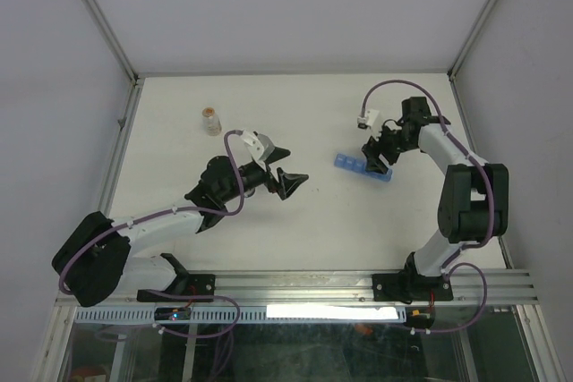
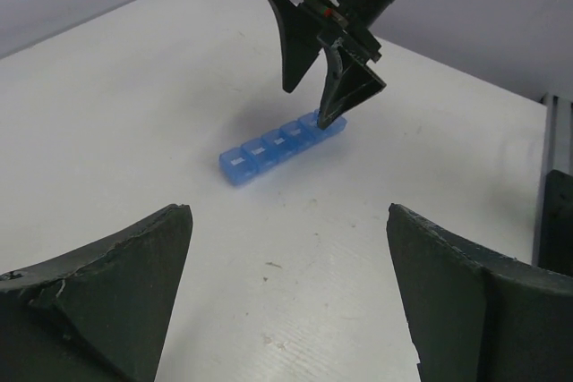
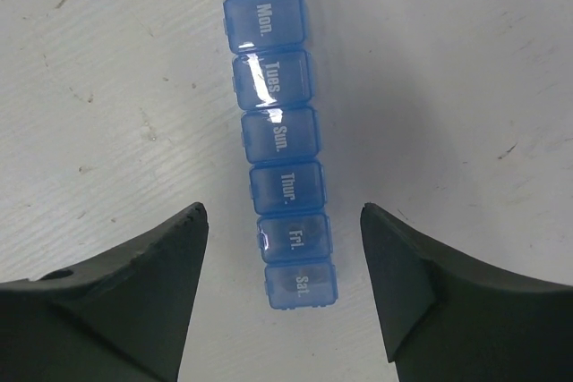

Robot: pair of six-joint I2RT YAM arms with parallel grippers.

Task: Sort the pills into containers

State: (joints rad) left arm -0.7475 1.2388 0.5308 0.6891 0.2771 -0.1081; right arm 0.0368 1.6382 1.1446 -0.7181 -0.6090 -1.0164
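Note:
The containers (image 3: 273,78) are a blue translucent strip of joined compartments with day labels, all lids down, lying flat on the white table. My right gripper (image 3: 283,221) hangs over the strip's Fri and Sat end with its jaws open. One finger stands on each side and white table shows in both gaps. From above, the right gripper (image 1: 376,160) covers the right end of the containers (image 1: 347,163). My left gripper (image 1: 297,165) is open and empty, left of the strip and pointing at it. In the left wrist view the containers (image 2: 260,151) lie ahead. No loose pills show.
A small clear bottle (image 1: 210,121) with tan-orange contents stands upright at the back left. Metal frame rails (image 1: 116,145) border the table on the left and right, and the arm bases sit on the near rail (image 1: 304,288).

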